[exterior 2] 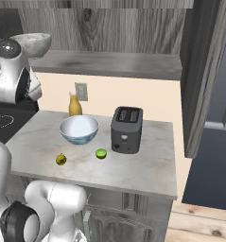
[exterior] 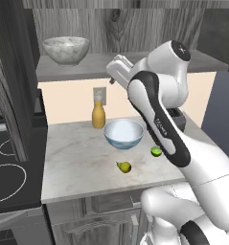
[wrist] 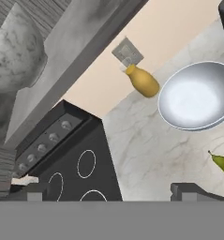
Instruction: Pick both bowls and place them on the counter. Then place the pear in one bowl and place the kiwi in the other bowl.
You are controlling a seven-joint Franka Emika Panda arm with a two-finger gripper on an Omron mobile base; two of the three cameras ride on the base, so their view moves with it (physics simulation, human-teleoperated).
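Nearest me, the small yellow-green pear (exterior: 124, 166) and round lime-green kiwi (exterior: 156, 151) wait on the marbled grey-white counter (exterior: 77, 162) beside the blue-patterned white bowl (exterior: 124, 133), already down. My gripper (wrist: 108, 191), fingers spread and empty, hangs raised, apparently bound for the grey-white marbled bowl (exterior: 65, 50) on the dark upper shelf (exterior: 87, 64).
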